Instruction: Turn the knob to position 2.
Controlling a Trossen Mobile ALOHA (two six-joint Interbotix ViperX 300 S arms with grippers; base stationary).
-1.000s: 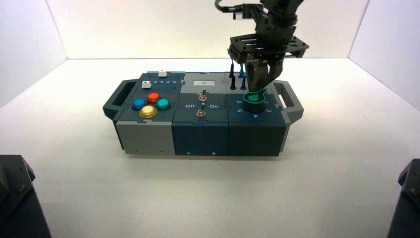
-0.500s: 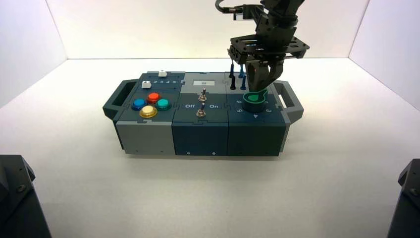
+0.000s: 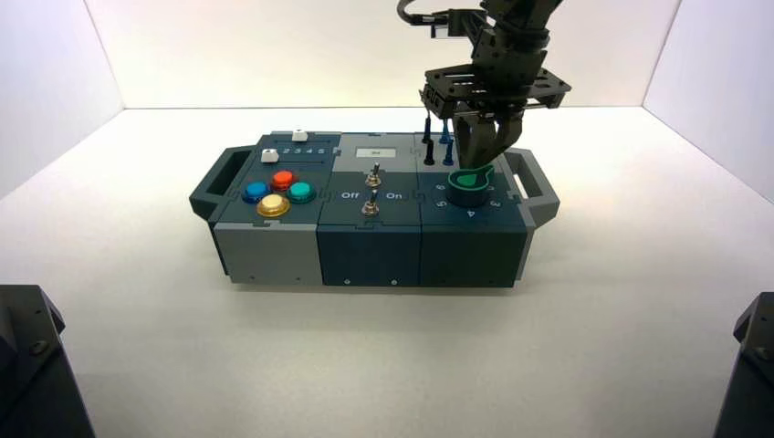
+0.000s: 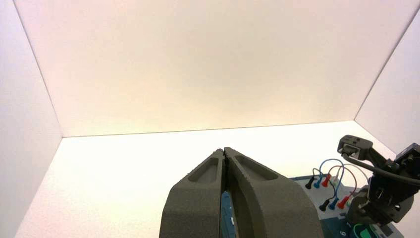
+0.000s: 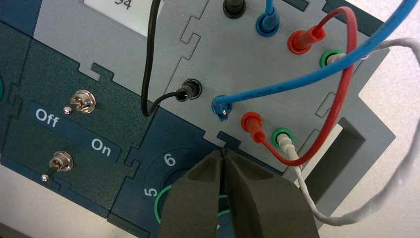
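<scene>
The green teardrop knob sits on the right end of the box, inside a curved ring of white digits. My right gripper hangs straight down over the knob's far side, fingers pressed together at the pointed tip. In the right wrist view the shut fingers cover most of the knob. Digits 6 and 5 show beside them, and digit 2 is hidden. My left gripper is shut, parked high and away from the box.
Two metal toggle switches stand by the Off/On lettering mid-box. Red, blue, black and white wires loop from plugs just behind the knob. Coloured push buttons and sliders sit on the left end. A handle juts right of the knob.
The right gripper has edged very slightly over the knob; the knob's tip points much the same way. The left arm has not moved.
</scene>
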